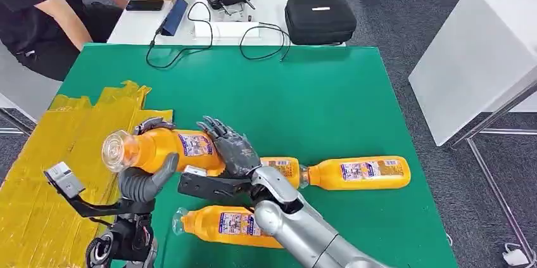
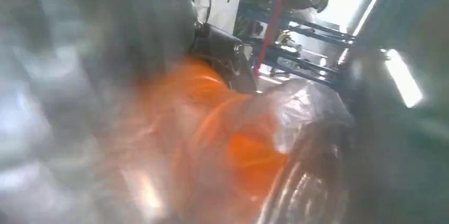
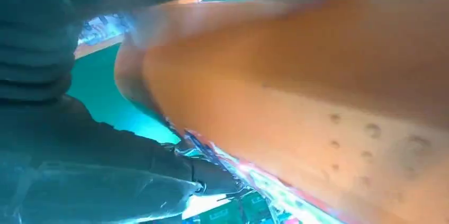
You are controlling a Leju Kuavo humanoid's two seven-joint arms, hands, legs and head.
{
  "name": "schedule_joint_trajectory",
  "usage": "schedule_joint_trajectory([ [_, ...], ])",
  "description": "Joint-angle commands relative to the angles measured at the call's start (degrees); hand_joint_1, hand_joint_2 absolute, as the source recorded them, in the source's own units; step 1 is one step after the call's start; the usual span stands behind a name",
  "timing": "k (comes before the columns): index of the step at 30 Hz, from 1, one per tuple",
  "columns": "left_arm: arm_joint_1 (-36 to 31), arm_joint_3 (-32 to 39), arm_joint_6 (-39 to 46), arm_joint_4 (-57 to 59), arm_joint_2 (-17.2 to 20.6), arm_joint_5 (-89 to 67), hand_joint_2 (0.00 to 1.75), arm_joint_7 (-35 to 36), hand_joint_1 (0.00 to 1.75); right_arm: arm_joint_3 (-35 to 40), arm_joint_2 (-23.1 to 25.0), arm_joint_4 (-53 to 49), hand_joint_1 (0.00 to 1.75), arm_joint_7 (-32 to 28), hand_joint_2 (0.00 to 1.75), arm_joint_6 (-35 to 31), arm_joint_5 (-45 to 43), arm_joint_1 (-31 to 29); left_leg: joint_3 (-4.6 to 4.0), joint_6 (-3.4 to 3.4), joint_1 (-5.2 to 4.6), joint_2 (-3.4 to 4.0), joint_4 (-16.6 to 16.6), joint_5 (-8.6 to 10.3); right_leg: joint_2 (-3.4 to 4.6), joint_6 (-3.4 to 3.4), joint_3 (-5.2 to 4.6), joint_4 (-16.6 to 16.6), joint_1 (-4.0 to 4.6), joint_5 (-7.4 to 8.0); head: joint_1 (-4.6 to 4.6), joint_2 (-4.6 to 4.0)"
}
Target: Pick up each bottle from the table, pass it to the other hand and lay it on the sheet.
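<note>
Handover in mid-air, lower left of the head view: both hands on one bottle

The held bottle (image 1: 166, 149) runs left to right, cap end left, over the edge of the yellow sheet (image 1: 44, 173). The left hand (image 1: 147, 176) cups its neck end from below; the right hand (image 1: 233, 151) is at its base, fingers open beside it. The sheet is nearer the left hand, so I judge the right should let go
</note>
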Motion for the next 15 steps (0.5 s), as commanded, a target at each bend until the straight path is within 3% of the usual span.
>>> schedule_joint_trajectory([
  [1, -1.1, 1.0, 0.1, 0.4, -0.6, -0.1, 1.75, 0.1, 1.75, -0.3, -1.8, -0.2, 0.0, 0.1, 0.0, 0.3, -0.1, -0.6, 0.08, 0.0, 0.0, -0.09, 0.0, 0.0, -0.12, -0.01, 0.1, 0.0, 0.01, -0.02, 0.0, 0.0],
  [8, -0.9, 4.0, 2.5, -0.4, -0.6, -5.1, 1.75, -1.7, 1.75, -1.3, -3.6, -6.5, 0.0, -1.1, 0.0, 0.0, 0.2, 2.9, 0.22, -0.02, -0.01, -0.15, 0.0, -0.04, -0.21, -0.02, 0.26, 0.0, 0.0, -0.07, 0.0, 0.0],
  [15, -3.9, 8.6, 19.5, 0.2, 0.1, -32.6, 1.75, -7.2, 1.75, -1.8, -6.8, -18.0, 0.0, -2.8, 0.0, 2.3, -1.9, 8.4, 0.01, -0.02, 0.02, -0.2, 0.0, 0.02, -0.23, -0.02, 0.07, 0.0, 0.03, -0.03, 0.0, 0.0],
])
